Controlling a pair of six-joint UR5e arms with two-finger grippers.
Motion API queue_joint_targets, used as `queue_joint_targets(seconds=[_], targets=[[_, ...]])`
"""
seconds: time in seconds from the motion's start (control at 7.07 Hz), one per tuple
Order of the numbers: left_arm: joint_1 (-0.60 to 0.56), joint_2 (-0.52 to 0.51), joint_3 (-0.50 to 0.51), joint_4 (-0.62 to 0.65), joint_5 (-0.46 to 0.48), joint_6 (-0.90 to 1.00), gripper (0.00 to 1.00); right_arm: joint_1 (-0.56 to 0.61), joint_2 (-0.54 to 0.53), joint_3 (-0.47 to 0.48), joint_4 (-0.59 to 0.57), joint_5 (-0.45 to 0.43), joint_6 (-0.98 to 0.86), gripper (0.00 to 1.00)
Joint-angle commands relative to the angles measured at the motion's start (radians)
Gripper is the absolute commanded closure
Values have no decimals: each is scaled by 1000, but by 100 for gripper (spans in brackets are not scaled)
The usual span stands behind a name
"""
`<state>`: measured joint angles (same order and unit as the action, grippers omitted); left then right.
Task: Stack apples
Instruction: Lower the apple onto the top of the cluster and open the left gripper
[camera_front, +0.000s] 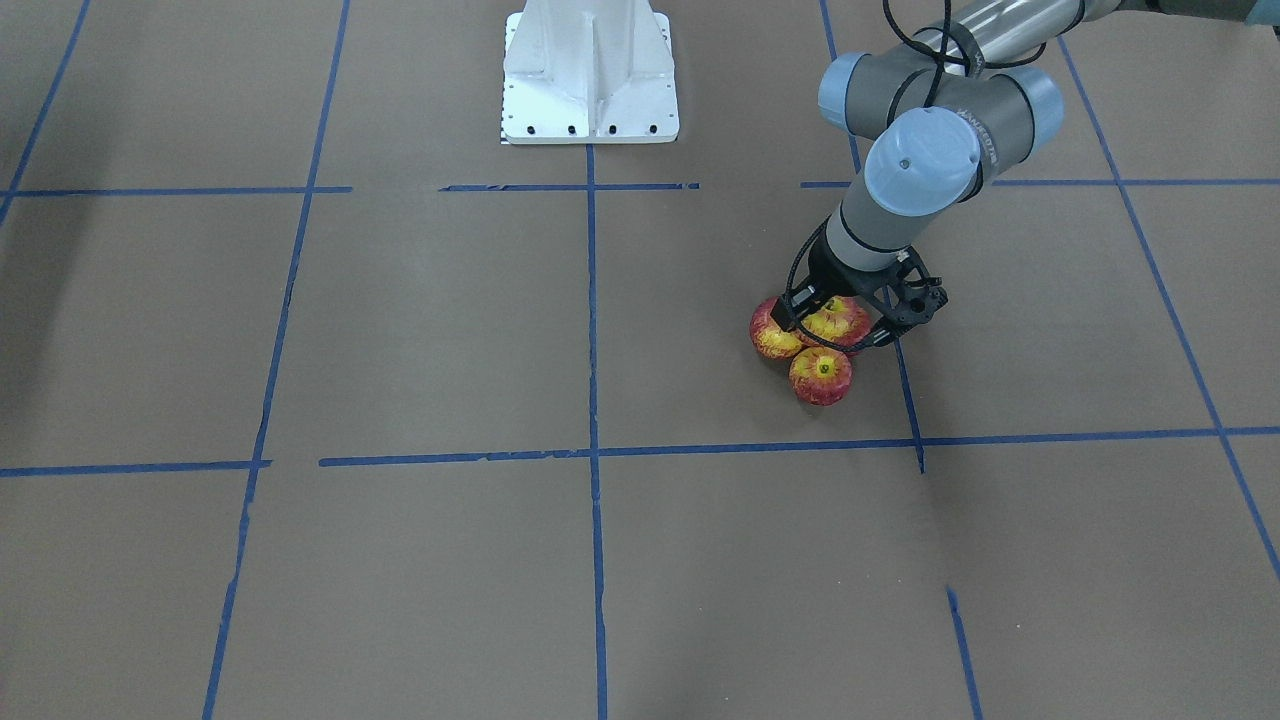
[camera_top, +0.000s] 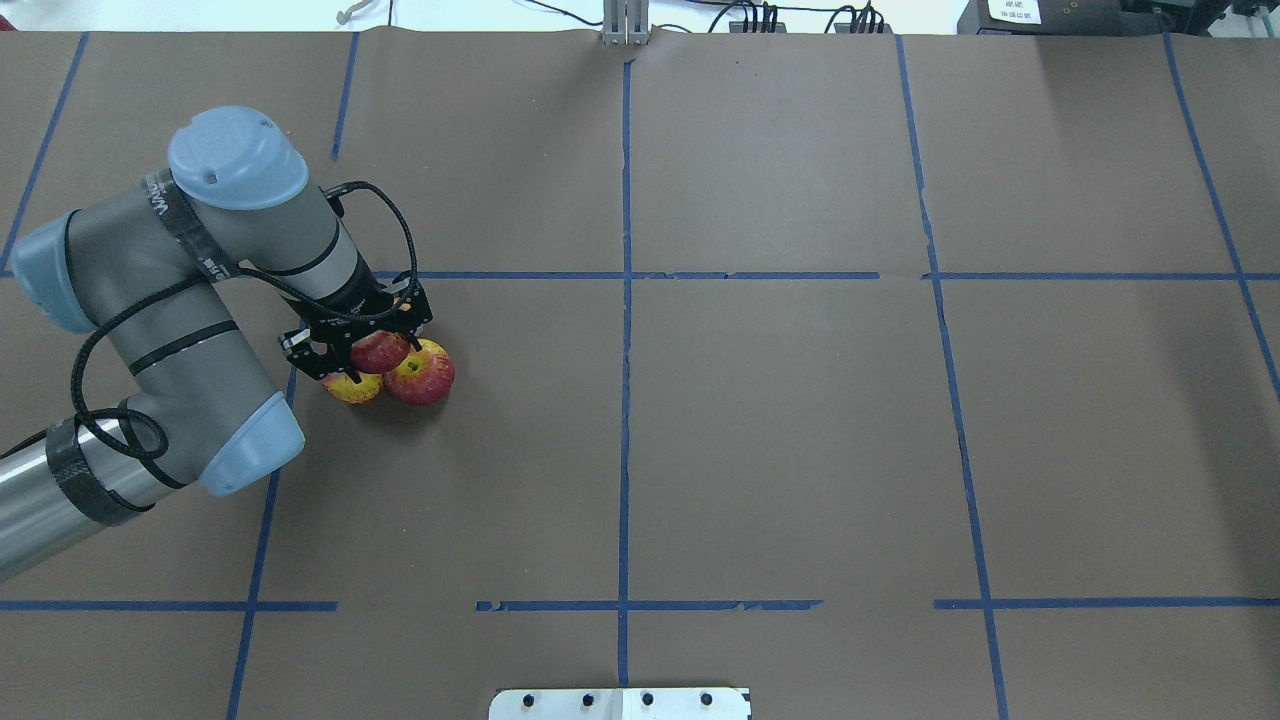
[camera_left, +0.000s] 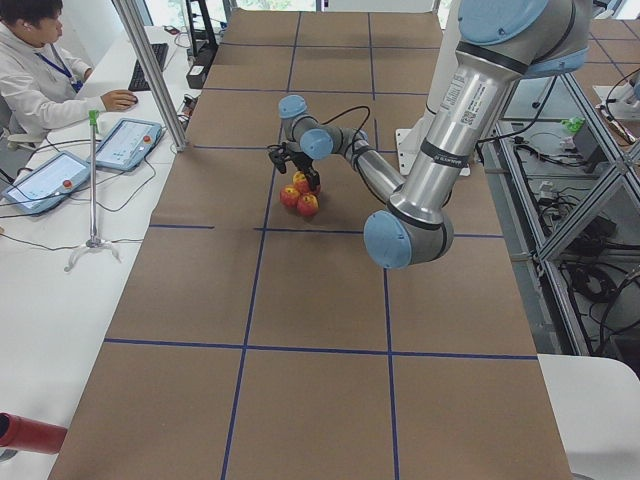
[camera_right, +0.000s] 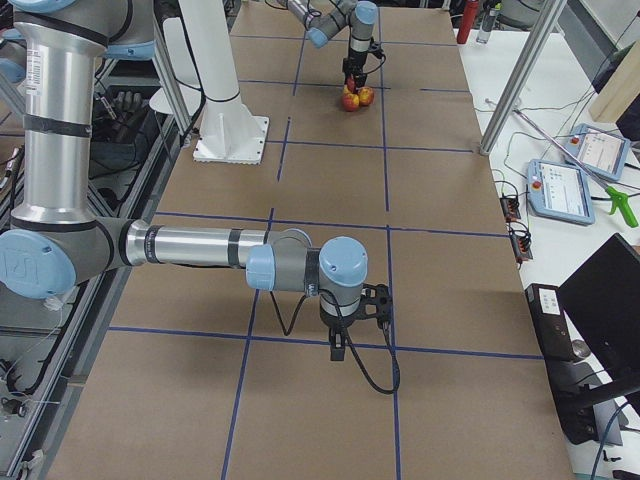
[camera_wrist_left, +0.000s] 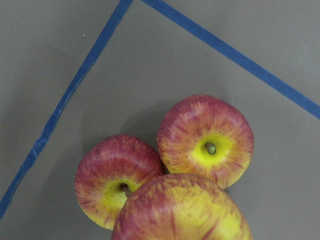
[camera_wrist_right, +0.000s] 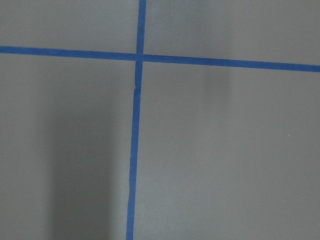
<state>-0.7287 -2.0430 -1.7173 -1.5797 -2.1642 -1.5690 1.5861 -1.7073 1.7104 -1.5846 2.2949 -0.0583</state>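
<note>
Three apples show. Two apples rest touching on the brown table, one (camera_front: 821, 376) (camera_top: 421, 373) (camera_wrist_left: 206, 140) nearer the operators' side and one (camera_front: 772, 333) (camera_top: 352, 388) (camera_wrist_left: 112, 175) beside it. My left gripper (camera_front: 838, 322) (camera_top: 378, 352) is shut on a third apple (camera_front: 840, 318) (camera_top: 382, 350) (camera_wrist_left: 182, 210) and holds it just above and between them. My right gripper (camera_right: 340, 350) shows only in the exterior right view, low over bare table far from the apples. It is open.
The white robot base (camera_front: 590, 75) stands at the table's middle on the robot's side. Blue tape lines (camera_front: 592, 450) grid the brown table. An operator (camera_left: 40, 70) sits by tablets (camera_left: 125, 143) beside the table's far edge.
</note>
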Motion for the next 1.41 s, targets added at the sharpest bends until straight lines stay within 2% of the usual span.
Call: queue_joint_targets(seconds=[0.0,0.28,0.42,0.57,0.71,0.85,0.99,1.27], targets=[[2,12,-7,1,3,9,74,0,0,0,0,0,0,0],[2,14,-7,1,10,10,74,0,0,0,0,0,0,0],[2,12,-5,1,9,10,67,0,0,0,0,0,0,0],[3,12,-2,1,9,10,40,0,0,0,0,0,0,0],[3,12,1,0,10,12,21,0,0,0,0,0,0,0],[3,14,2,1,15,12,7,0,0,0,0,0,0,0],[3,14,2,1,24,12,1,0,0,0,0,0,0,0],[-1,14,-16,9,23,12,1,0,0,0,0,0,0,0]])
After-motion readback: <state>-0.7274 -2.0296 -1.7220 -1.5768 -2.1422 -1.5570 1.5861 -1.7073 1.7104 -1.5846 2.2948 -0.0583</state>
